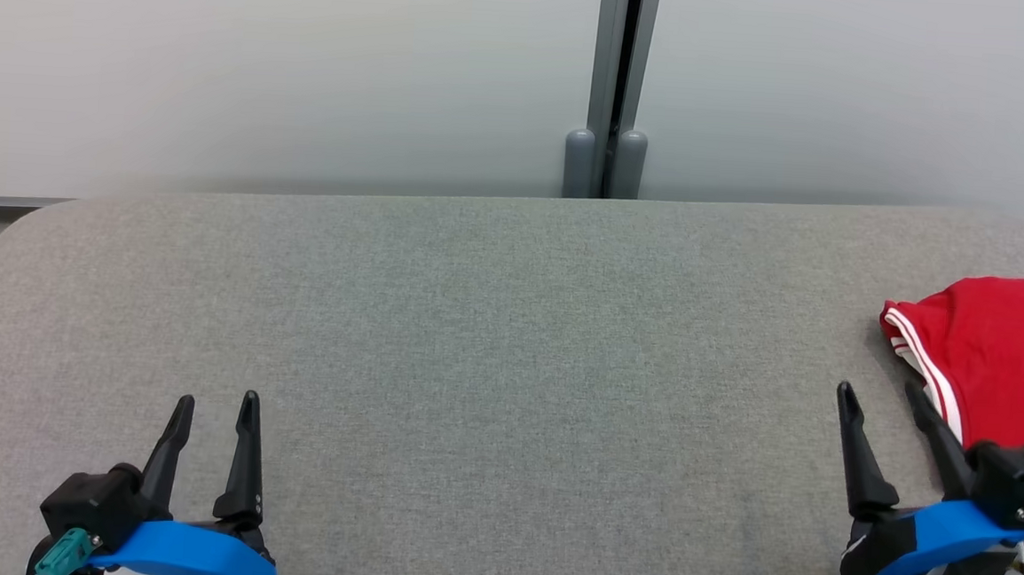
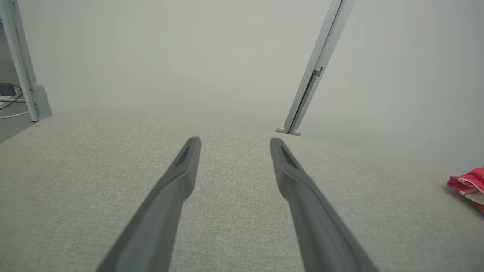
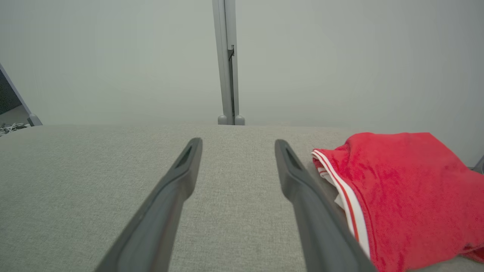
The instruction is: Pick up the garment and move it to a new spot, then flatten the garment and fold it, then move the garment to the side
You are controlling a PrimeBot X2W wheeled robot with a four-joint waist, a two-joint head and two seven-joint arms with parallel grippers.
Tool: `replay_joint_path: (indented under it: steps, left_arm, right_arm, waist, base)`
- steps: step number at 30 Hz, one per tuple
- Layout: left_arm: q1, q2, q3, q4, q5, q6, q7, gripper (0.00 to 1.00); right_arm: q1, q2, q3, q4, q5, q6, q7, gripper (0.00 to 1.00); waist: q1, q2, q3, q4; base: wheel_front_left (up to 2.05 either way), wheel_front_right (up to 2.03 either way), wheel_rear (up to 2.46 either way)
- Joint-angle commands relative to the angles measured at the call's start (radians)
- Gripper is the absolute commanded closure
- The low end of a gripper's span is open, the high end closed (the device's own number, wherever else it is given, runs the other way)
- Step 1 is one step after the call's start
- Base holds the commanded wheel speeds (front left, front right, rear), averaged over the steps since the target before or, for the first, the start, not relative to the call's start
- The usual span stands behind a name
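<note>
**Both hands open over the table, red garment at the right edge**

Nearest the robot, the left hand (image 1: 219,399) hovers low over the near-left part of the grey fabric-covered table (image 1: 510,323). Its two dark fingers are spread apart with nothing between them; the left wrist view (image 2: 235,140) shows bare cloth in the gap. The right hand (image 1: 879,388) sits at the near right, fingers likewise parted and empty (image 3: 238,141).

Just beside the right hand's outer finger lies the red garment (image 1: 1006,353), folded into a compact bundle on the table's right side, with a white-striped hem facing the fingers. In the right wrist view the garment (image 3: 397,181) looks close to that finger, though contact cannot be judged. From the left wrist it shows far off to the right (image 2: 467,183).

Beyond the table's far edge a grey post (image 1: 612,80) rises between pale wall panels.
</note>
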Motion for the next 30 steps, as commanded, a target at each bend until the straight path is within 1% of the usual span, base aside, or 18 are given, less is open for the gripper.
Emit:
replay_joint_path:
  steps: [1, 5, 11, 20, 27, 28, 30]
  left_arm:
    - [0.01, 0.001, 0.004, 0.005, -0.001, -0.003, -0.004, 0.0]
    - [0.029, 0.004, 0.004, 0.021, 0.004, -0.005, -0.006, 0.0]
    - [0.028, 0.0, 0.022, 0.038, -0.008, 0.004, -0.007, 0.0]
    - [0.008, 0.005, 0.026, 0.055, -0.011, -0.004, -0.007, 0.0]
    - [0.008, 0.009, 0.024, 0.057, -0.015, -0.008, -0.006, 0.0]
    - [0.018, 0.003, 0.019, 0.056, -0.013, -0.007, -0.002, 1.0]
    - [0.027, -0.006, 0.015, 0.068, -0.014, -0.008, 0.001, 1.0]
  right_arm:
    - [0.027, 0.016, -0.008, -0.004, -0.011, 0.0, 0.007, 0.0]
    - [0.059, 0.036, -0.02, -0.005, -0.027, 0.0, 0.02, 0.0]
    - [0.086, 0.056, -0.043, -0.011, -0.036, 0.0, 0.037, 0.0]
    - [0.079, 0.069, -0.023, -0.001, -0.029, 0.0, 0.042, 0.0]
    - [0.059, 0.071, -0.007, 0.014, -0.02, 0.0, 0.021, 0.0]
    - [0.066, 0.067, -0.007, 0.015, -0.02, 0.0, 0.027, 1.0]
    - [0.072, 0.069, -0.006, 0.031, -0.018, 0.0, 0.027, 1.0]
  waist:
    - [0.0003, 0.0, -0.006, 0.005]
    - [0.0003, 0.0, -0.014, 0.01]
    - [0.0003, 0.0, -0.015, 0.002]
    - [0.0003, 0.0, -0.008, -0.01]
    - [0.0003, 0.0, -0.003, -0.012]
    - [0.0003, 0.0, -0.002, -0.012]
    - [0.0004, 0.0, -0.002, -0.012]
  base:
    - [0.0, 0.0, 0.0]
    - [0.0, 0.0, 0.0]
    - [0.0, 0.0, 0.0]
    - [0.0, 0.0, 0.0]
    - [0.0, 0.0, 0.0]
    - [0.0, 0.0, 0.0]
    - [0.0, 0.0, 0.0]
